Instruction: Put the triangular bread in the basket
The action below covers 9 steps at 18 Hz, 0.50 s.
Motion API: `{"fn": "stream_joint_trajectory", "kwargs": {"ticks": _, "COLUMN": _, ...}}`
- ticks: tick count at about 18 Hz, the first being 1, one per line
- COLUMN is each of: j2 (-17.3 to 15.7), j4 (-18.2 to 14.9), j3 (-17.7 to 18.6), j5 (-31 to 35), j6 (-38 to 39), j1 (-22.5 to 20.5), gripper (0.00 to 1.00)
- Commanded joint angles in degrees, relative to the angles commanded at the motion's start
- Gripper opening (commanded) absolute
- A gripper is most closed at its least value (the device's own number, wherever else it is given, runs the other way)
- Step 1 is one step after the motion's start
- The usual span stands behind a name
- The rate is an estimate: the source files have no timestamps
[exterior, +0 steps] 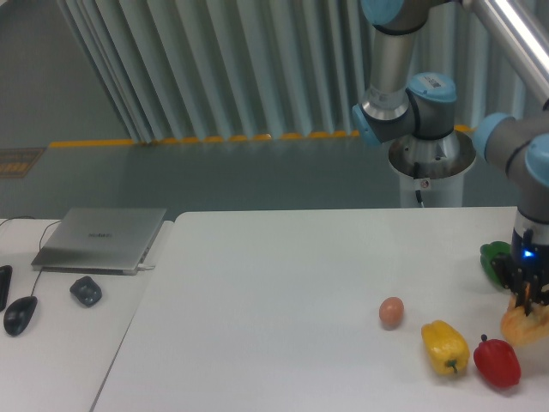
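On a white table (pixel 283 283) before grey vertical blinds, a small brown egg (pixel 391 312), yellow bell pepper (pixel 445 347) and red bell pepper (pixel 497 362) flank the golden-orange triangular bread (pixel 525 326) at the right edge, with the black gripper's (pixel 527 300) jaws clamped on it beside a green pepper (pixel 494 259).

My white table (pixel 283 283) carries a brown egg (pixel 391 312), yellow pepper (pixel 445 347) and red pepper (pixel 497 361) at four o'clock, and the triangular bread (pixel 530 326) at three.
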State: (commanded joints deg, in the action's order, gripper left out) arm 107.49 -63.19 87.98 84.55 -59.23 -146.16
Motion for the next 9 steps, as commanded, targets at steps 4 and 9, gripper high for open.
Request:
{"fn": "stream_joint_trajectory", "kwargs": {"ticks": 4, "j2": -1.4, "j4": -0.3, "j3": -0.2, "j5": 0.0, "j6": -4.7, "j1": -3.5, "gripper": 0.11}}
{"fn": "stream_joint_trajectory", "kwargs": {"ticks": 9, "j2": -3.7, "j4": -3.2, "j3": 1.0, "j5": 0.1, "j6": -20.4, "j1": -11.1, "gripper": 0.11}}
